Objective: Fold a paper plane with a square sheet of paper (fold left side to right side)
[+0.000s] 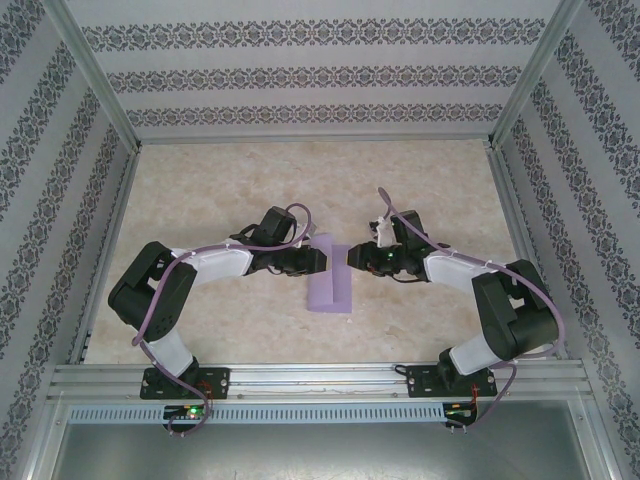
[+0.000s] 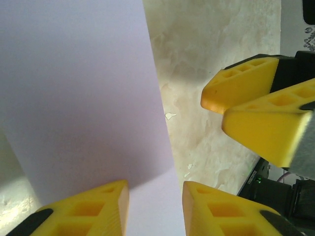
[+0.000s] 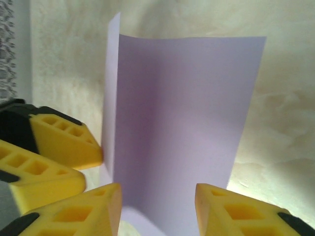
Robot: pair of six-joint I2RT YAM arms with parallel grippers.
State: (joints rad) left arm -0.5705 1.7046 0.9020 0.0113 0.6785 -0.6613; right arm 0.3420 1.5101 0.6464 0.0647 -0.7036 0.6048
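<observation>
The square sheet of paper is lavender and lies folded into a narrow upright rectangle on the table between both arms. Its upper layer bows up off the lower one along the left edge in the right wrist view. My left gripper is at the sheet's left edge. It is open, its yellow jaws apart over the paper with nothing pinched. My right gripper faces it at the sheet's right edge, open as well, with the paper lying below the gap.
The beige marbled table is bare around the sheet. Patterned walls and metal frame posts close off the back and sides. A metal rail runs along the near edge by the arm bases. The two grippers' fingertips nearly meet over the paper.
</observation>
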